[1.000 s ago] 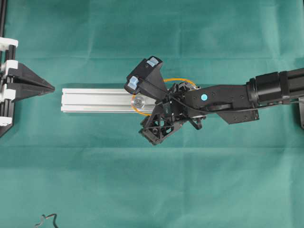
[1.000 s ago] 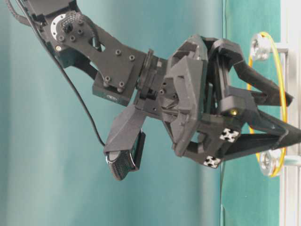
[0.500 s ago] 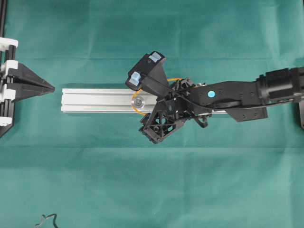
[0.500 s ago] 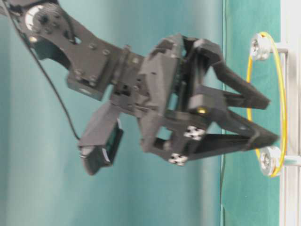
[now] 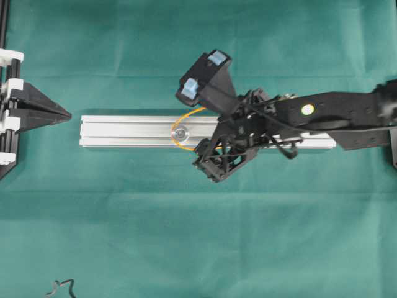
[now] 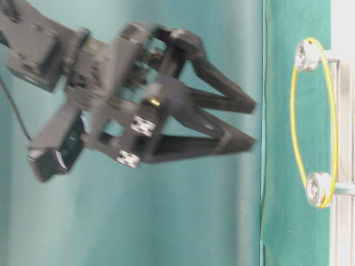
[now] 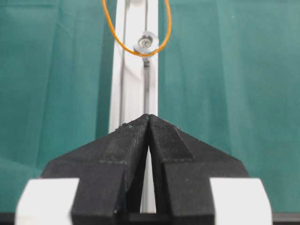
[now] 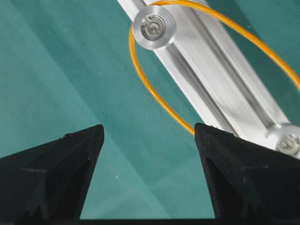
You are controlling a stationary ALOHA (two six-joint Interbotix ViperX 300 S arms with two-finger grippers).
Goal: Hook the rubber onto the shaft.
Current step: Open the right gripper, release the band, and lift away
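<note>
The rubber (image 6: 292, 111) is a thin orange loop stretched round two silver shafts (image 6: 307, 55) (image 6: 319, 189) that stand on the aluminium rail (image 5: 124, 131). My right gripper (image 6: 254, 125) hangs open and empty above the rail, clear of the loop. In the right wrist view the rubber (image 8: 154, 101) runs round one shaft (image 8: 153, 24) and towards the other (image 8: 288, 140), beyond the open gripper (image 8: 148, 129). My left gripper (image 5: 69, 115) is shut on nothing, just off the rail's left end. In its wrist view the gripper (image 7: 149, 116) points along the rail at the near shaft (image 7: 146, 43).
A green cloth (image 5: 198, 236) covers the table. A black frame post (image 5: 3, 25) stands at the far left edge. A small black wire piece (image 5: 61, 288) lies at the bottom left corner. The right arm (image 5: 347, 115) stretches over the rail's right end.
My right gripper has lifted up and back from the rubber, towards the right. The loop stays on both shafts. The left gripper has not moved.
</note>
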